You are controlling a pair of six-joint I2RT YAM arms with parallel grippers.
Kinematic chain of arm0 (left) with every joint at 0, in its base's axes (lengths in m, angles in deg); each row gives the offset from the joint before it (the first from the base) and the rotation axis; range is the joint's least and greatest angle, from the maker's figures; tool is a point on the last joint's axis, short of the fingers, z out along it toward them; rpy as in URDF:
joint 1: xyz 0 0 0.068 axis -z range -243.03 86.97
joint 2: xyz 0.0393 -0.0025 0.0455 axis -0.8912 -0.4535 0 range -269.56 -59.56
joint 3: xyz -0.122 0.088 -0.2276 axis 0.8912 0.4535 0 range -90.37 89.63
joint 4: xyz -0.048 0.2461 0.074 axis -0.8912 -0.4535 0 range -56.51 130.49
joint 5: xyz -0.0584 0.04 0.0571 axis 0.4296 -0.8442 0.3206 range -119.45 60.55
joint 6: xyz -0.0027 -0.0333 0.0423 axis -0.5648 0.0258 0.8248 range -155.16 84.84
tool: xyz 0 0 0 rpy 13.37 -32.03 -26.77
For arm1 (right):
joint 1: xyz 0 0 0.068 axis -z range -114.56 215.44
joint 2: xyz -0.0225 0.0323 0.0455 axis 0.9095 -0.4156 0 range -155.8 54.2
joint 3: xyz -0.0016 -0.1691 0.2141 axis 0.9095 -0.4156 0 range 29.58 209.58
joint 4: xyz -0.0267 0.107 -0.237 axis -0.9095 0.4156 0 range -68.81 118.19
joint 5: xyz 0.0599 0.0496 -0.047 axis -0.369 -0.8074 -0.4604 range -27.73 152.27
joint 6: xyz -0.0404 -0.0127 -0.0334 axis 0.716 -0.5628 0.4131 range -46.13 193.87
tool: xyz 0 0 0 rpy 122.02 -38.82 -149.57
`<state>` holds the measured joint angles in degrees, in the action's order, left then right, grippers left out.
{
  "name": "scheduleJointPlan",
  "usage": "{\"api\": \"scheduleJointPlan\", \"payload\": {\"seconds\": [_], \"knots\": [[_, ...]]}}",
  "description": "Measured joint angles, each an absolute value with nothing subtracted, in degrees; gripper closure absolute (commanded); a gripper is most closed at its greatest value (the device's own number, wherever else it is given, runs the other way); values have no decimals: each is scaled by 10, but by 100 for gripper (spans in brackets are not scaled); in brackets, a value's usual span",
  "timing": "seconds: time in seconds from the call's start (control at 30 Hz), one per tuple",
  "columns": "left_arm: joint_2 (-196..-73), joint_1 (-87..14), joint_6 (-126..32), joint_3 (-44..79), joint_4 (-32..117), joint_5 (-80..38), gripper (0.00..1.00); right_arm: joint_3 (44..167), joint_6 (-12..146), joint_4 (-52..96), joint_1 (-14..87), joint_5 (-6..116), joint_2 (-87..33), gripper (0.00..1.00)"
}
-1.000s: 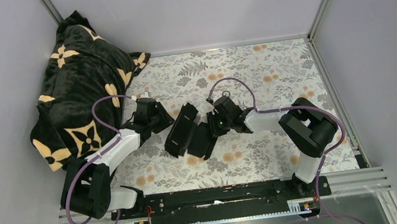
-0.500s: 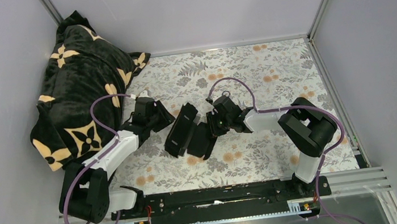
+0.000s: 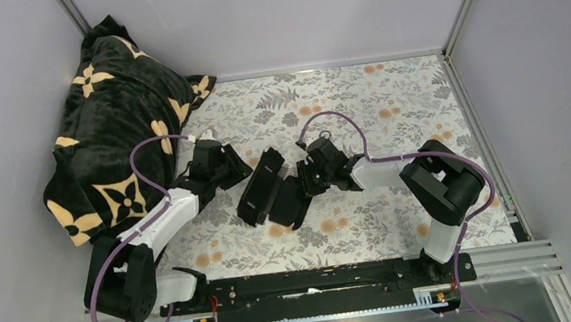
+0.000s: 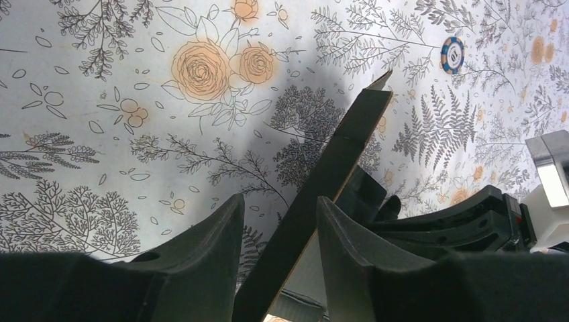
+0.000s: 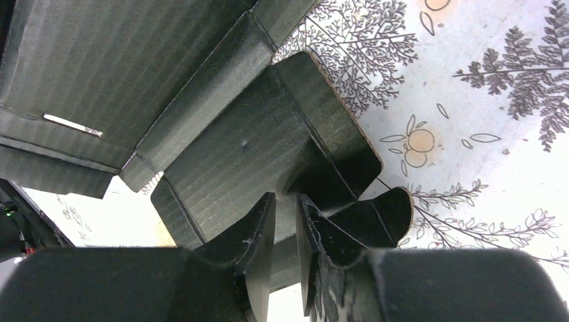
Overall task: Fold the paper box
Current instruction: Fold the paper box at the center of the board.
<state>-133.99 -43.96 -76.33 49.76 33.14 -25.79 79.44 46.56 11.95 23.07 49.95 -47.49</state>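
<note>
The paper box (image 3: 262, 185) sits half-formed on the floral surface (image 3: 373, 101), well to the right of the blanket (image 3: 109, 125). On its blanket side, the left jaws stand half open just short of an upright panel (image 4: 329, 174), not clamping it. On the side away from the blanket, the right jaws are narrow, just over a rounded flap (image 5: 268, 134), not pinching it. The card looks thin and light, probably stiff across panels, weak at creases and easily crushed, so it is best held by flap edges near a crease.

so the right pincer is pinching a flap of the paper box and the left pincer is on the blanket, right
No: the left pincer is not on the blanket. In the left wrist view it is near a raised panel of the paper box. The right pincer is over a flap but does not pinch it.
</note>
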Motion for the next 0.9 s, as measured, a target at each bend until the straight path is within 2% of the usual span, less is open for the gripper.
{"api": "scheduleJointPlan", "payload": {"seconds": [0.9], "knots": [[-1328,-435,-764,517,335,-236,49,794,463,88,231,482,-490,75]]}}
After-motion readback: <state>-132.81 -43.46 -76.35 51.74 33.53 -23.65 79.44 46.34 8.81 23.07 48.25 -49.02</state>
